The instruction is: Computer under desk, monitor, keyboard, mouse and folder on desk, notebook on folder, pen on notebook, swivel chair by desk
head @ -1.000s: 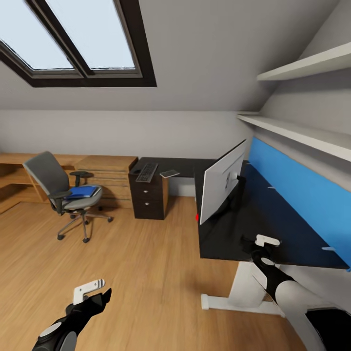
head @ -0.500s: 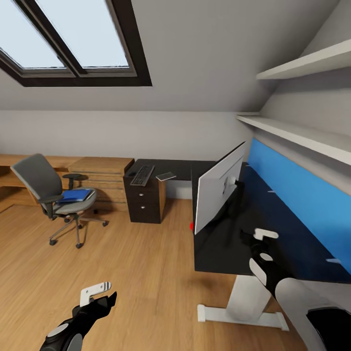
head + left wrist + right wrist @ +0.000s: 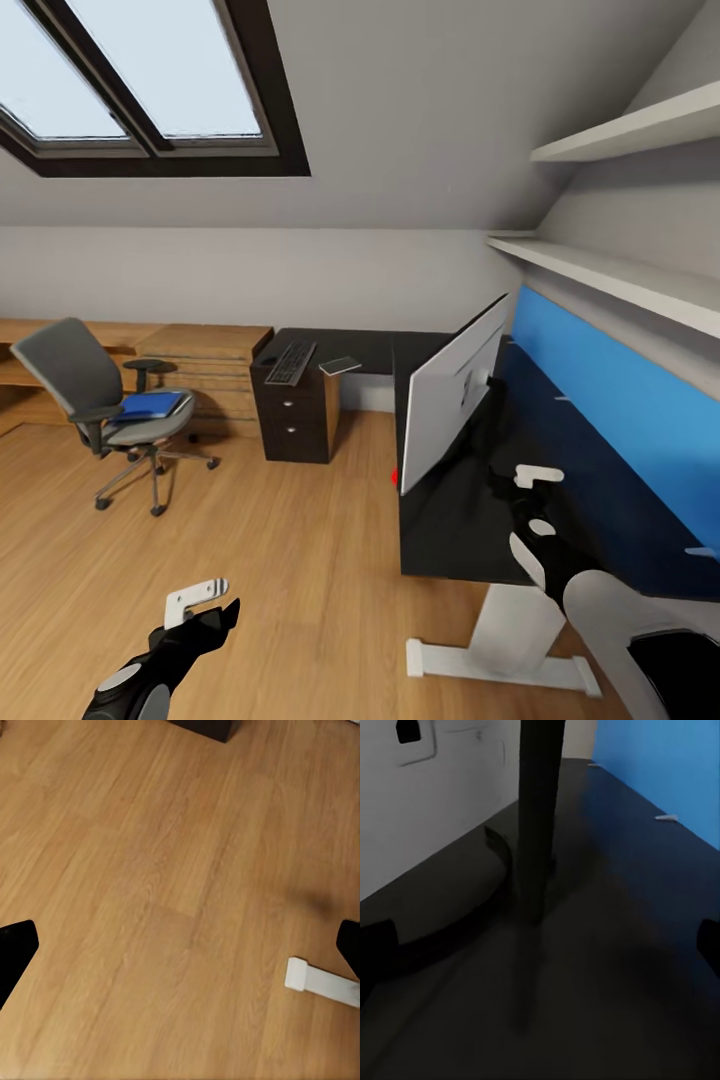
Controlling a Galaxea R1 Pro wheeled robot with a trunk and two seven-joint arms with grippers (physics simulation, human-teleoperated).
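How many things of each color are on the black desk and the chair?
Blue: 1, the folder on the swivel chair
Grey or silver: 2, the keyboard and the notebook on the desk
White-backed: 1, the monitor
Total: 4

Attic home office/bedrm: sloped ceiling w/ skylight (image 3: 150,90), desk (image 3: 450,500), swivel chair (image 3: 100,400), wood floor (image 3: 300,560).

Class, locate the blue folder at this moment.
In the head view, the folder lies on the swivel chair seat at the room's left, in front of the low wooden cabinets.
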